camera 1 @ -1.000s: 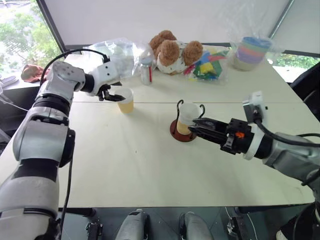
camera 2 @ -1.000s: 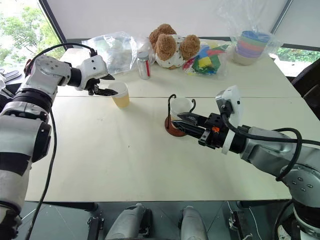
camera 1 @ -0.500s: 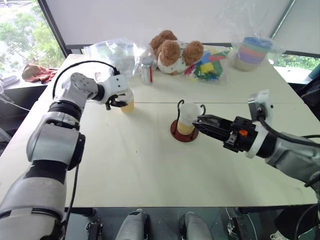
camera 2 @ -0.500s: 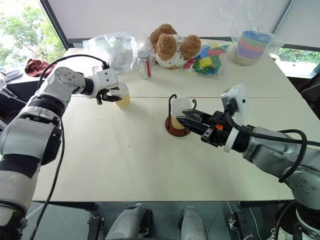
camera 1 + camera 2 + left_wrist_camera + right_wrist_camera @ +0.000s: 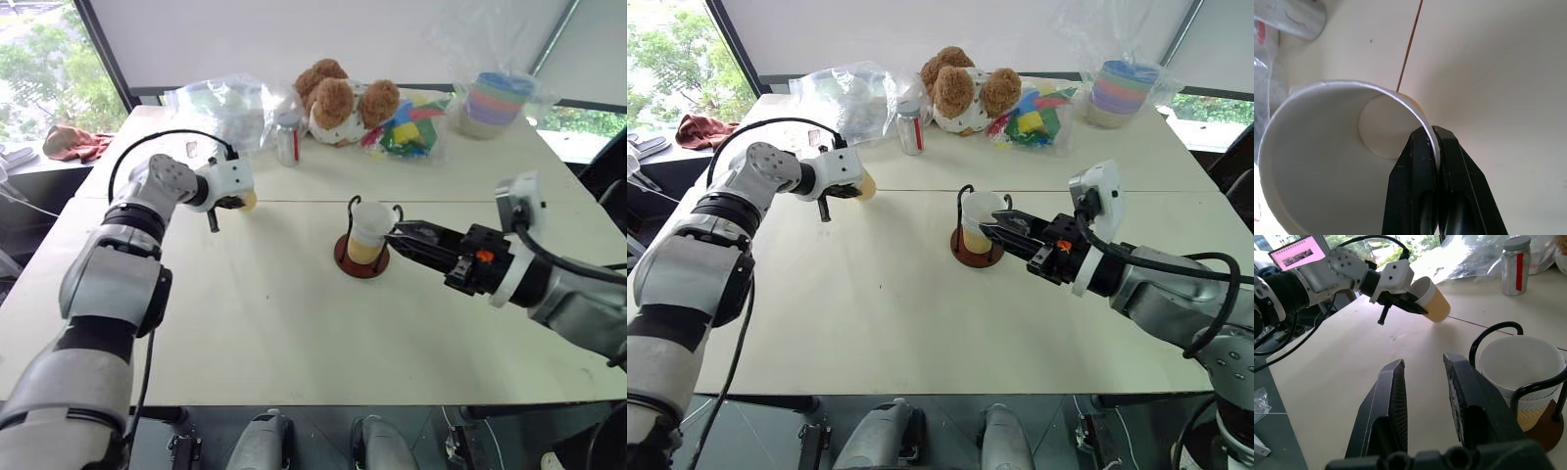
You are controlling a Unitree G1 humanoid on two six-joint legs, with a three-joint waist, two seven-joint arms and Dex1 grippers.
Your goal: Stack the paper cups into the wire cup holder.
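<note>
A tapered paper cup [image 5: 1432, 301], white inside with a tan outer wall, is pinched at its thin rim between the two black fingers of the left end effector [image 5: 1434, 147], one finger inside the mouth and one outside; the cup is tilted, its round base toward the seam line of the counter [image 5: 294, 323], at the counter's left part. Other cups [image 5: 369, 230], white at the rim and yellow-tan lower down, are seated nested and upright in the holder [image 5: 361, 257], a round reddish-brown disc with two thin black wire loops rising beside the cup wall, near the middle of the counter. How many cups are nested there cannot be told. The right end effector [image 5: 1422, 369] is held just beside the holder on its right, pointed toward it, its ribbed black fingers parted by a narrow gap and holding nothing. The counter is a smooth, pale, matte board. Along its far edge are seen a crinkled clear plastic bag [image 5: 220, 98], a silver can [image 5: 287, 142] with a red stripe, a fuzzy brown teddy bear [image 5: 343, 98], a bag of bright coloured pieces [image 5: 411, 127], and a stack of pastel bowls [image 5: 495, 98] wrapped in clear film.
</note>
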